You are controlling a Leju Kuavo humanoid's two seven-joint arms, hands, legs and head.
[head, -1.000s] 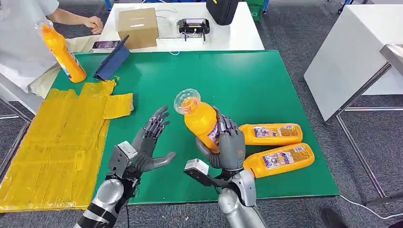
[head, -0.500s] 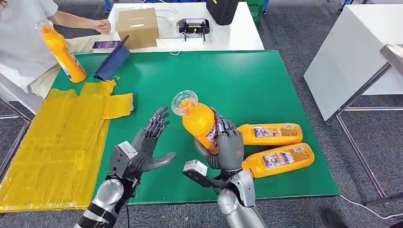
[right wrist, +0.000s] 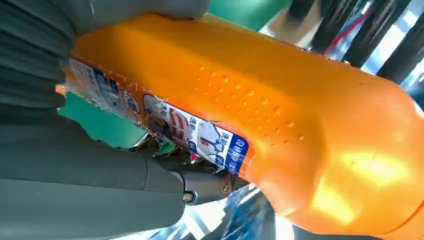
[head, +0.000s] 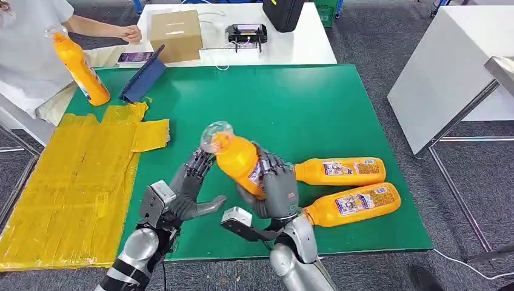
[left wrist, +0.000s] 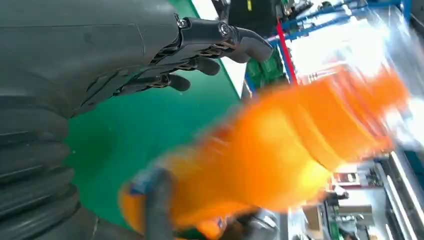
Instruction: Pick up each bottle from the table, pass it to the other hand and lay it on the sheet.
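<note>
My right hand (head: 274, 189) grips an orange bottle (head: 236, 159) with a clear cap, lifted off the green table (head: 291, 103) and tilted toward my left hand (head: 189, 189). The left hand's fingers are spread, and their tips do not yet touch the bottle's neck. In the right wrist view the bottle (right wrist: 260, 120) with its blue label lies in the hand (right wrist: 75, 150). The left wrist view shows the bottle (left wrist: 280, 150) blurred beyond the left hand (left wrist: 100, 65). Two more orange bottles (head: 342, 171) (head: 354, 204) lie on the table at the right. The yellow sheet (head: 73, 182) covers the table's left side.
A person is at the far left, and another orange bottle (head: 79, 63) stands upright by the sheet's far end. A dark tablet (head: 143, 79) leans at the table's back left. A white table (head: 254, 42) behind carries a cardboard box (head: 176, 33) and a device. Another white table (head: 448, 66) stands at the right.
My right hand has carried the bottle leftward and tipped it toward my left hand, whose fingertips do not yet touch its neck. The left hand has hardly moved.
</note>
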